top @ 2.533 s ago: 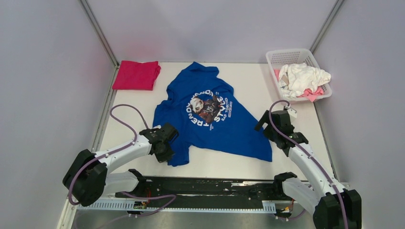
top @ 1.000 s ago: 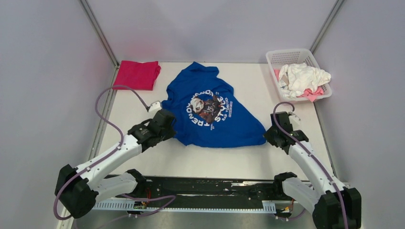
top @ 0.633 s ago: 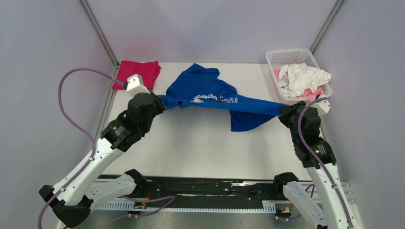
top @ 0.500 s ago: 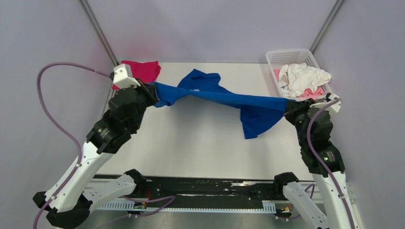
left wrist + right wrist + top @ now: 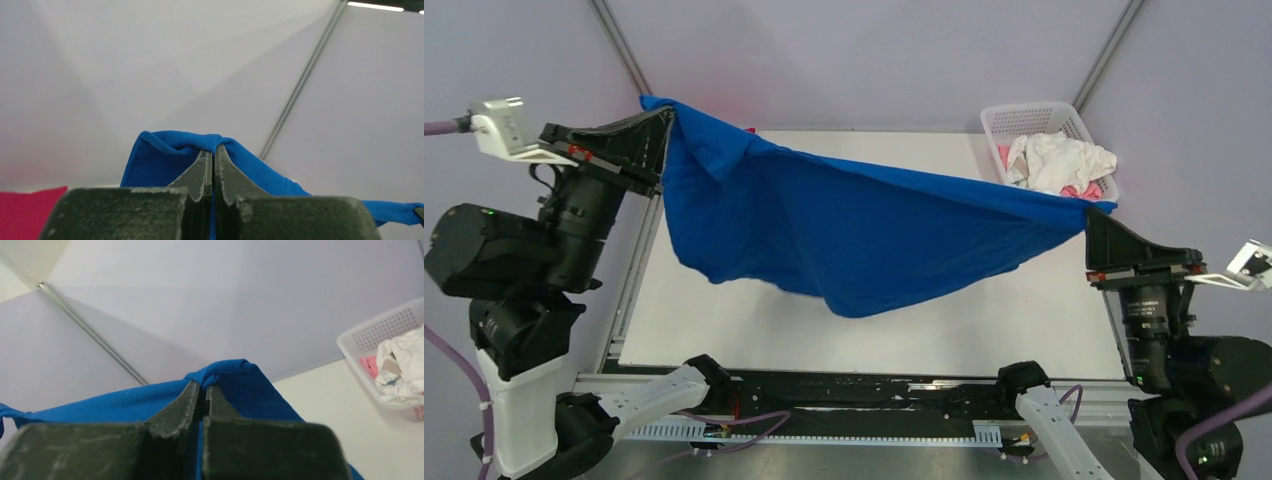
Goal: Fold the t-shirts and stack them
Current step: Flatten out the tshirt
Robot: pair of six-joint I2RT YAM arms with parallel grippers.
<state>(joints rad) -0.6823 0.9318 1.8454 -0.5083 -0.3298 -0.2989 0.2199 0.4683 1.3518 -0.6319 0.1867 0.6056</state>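
The royal-blue t-shirt (image 5: 844, 230) hangs stretched high above the table between both arms, its plain side toward the top camera and its lower edge sagging in the middle. My left gripper (image 5: 664, 112) is shut on one corner of the blue t-shirt (image 5: 165, 155) at the upper left. My right gripper (image 5: 1092, 213) is shut on the opposite corner of the blue t-shirt (image 5: 250, 385) at the right. A strip of the magenta t-shirt (image 5: 30, 212) shows low in the left wrist view; the blue cloth hides it from above. White and pale pink t-shirts (image 5: 1059, 165) lie in the basket.
A white plastic basket (image 5: 1034, 115) stands at the table's back right corner, also in the right wrist view (image 5: 370, 332). The white tabletop (image 5: 944, 330) lies below the hanging cloth. Grey enclosure walls with metal corner posts (image 5: 629, 65) close in on both sides.
Both arms have risen high and spread apart with the blue t-shirt, lifting it off the table; it now hangs spread between them, where half a second ago it was a twisted band.
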